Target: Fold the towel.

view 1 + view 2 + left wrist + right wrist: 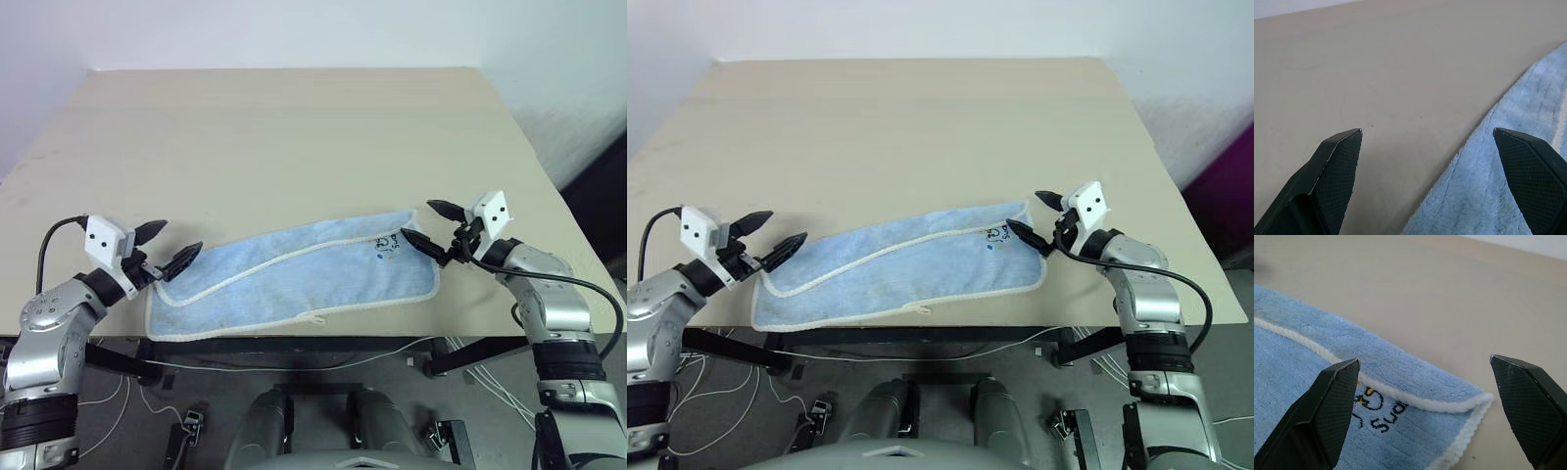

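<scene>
**Robot arms: silver shells, black fingers, white camera blocks**

You get two arms in silver-grey shells with black joint bands. Each wrist carries a white boxy camera block with two small dark dots on its face. The left gripper (168,247) and right gripper (429,224) have black pointed fingers (1334,169) with fine cross-hatched pads. A black cable loops off each wrist.
</scene>
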Controlling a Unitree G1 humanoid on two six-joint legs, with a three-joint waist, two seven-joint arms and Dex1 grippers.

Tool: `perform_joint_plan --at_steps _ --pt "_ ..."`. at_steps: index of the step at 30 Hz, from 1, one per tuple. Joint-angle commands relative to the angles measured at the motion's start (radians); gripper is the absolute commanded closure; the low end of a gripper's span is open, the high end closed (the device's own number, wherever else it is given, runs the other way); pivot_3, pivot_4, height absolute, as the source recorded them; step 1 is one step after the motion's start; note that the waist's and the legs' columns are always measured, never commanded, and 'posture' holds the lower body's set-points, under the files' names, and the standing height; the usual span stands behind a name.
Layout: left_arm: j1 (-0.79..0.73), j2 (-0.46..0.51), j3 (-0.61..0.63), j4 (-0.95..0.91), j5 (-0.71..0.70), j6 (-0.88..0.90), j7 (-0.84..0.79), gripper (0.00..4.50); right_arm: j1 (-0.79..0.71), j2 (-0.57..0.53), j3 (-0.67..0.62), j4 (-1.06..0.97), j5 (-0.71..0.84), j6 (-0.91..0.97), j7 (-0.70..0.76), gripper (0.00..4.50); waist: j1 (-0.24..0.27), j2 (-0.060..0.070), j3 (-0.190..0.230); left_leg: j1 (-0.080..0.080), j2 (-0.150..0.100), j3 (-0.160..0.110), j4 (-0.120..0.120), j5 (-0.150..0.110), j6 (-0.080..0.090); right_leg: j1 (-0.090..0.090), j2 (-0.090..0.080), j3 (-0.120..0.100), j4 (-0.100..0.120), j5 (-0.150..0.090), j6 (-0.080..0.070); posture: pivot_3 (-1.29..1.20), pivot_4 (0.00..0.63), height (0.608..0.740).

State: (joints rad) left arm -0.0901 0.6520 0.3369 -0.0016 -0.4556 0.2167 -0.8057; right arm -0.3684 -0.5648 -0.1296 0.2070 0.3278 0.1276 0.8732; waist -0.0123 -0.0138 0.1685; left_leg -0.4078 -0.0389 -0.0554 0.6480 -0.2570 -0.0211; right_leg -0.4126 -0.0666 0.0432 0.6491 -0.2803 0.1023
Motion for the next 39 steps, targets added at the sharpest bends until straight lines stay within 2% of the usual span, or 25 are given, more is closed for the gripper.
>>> perform_joint_plan --at_steps 1,12,20,25,34,39 --pt "-0.009 0.026 0.015 -0.022 -0.011 0.005 -0.016 0.01 -0.002 0.006 -0.015 -0.029 0.01 -0.021 -0.006 0.0 -0.001 0.0 0.0 0.0 0.0 0.0 0.0 0.0 0.0 0.0 0.0 0.0 0.0 0.0 0.0 0.0 0.15 0.74" --pt "0.002 0.039 0.017 -0.026 0.006 0.011 -0.025 0.01 0.001 0.03 -0.005 -0.027 0.007 -0.03 -0.02 0.0 -0.001 0.0 0.0 0.0 0.0 0.0 0.0 0.0 0.0 0.0 0.0 0.0 0.0 0.0 0.0 0.0 0.15 0.74" --pt "0.022 0.098 0.011 -0.023 0.045 -0.008 -0.06 0.01 -0.024 0.036 0.002 0.01 -0.012 -0.062 -0.02 0.0 -0.001 0.0 0.0 0.0 0.0 0.0 0.0 0.0 0.0 0.0 0.0 0.0 0.0 0.0 0.0 0.0 0.15 0.74" --pt "0.06 0.159 0.035 -0.021 0.038 -0.021 -0.132 0.01 -0.045 0.04 0.014 0.041 -0.024 -0.079 -0.019 0.0 -0.003 0.001 0.0 0.0 0.0 0.0 -0.001 0.0 0.0 0.0 0.0 0.0 0.0 0.0 0.0 0.0 0.15 0.74" --pt "0.156 0.31 0.07 -0.018 0.021 -0.089 -0.365 0.01 -0.089 0.078 0.048 0.105 -0.045 -0.11 -0.014 0.0 -0.004 0.001 0.001 0.0 0.0 0.0 -0.001 0.0 0.0 0.0 -0.001 0.0 -0.001 0.0 0.0 0.0 0.15 0.74" --pt "0.185 0.368 0.038 0.018 0.12 -0.215 -0.417 0.01 -0.081 0.117 0.061 0.099 -0.044 -0.117 -0.024 0.0 -0.004 0.002 0.001 0.0 0.0 0.0 -0.002 0.0 0.0 0.0 -0.001 0.0 -0.001 0.0 -0.001 0.0 0.15 0.74"
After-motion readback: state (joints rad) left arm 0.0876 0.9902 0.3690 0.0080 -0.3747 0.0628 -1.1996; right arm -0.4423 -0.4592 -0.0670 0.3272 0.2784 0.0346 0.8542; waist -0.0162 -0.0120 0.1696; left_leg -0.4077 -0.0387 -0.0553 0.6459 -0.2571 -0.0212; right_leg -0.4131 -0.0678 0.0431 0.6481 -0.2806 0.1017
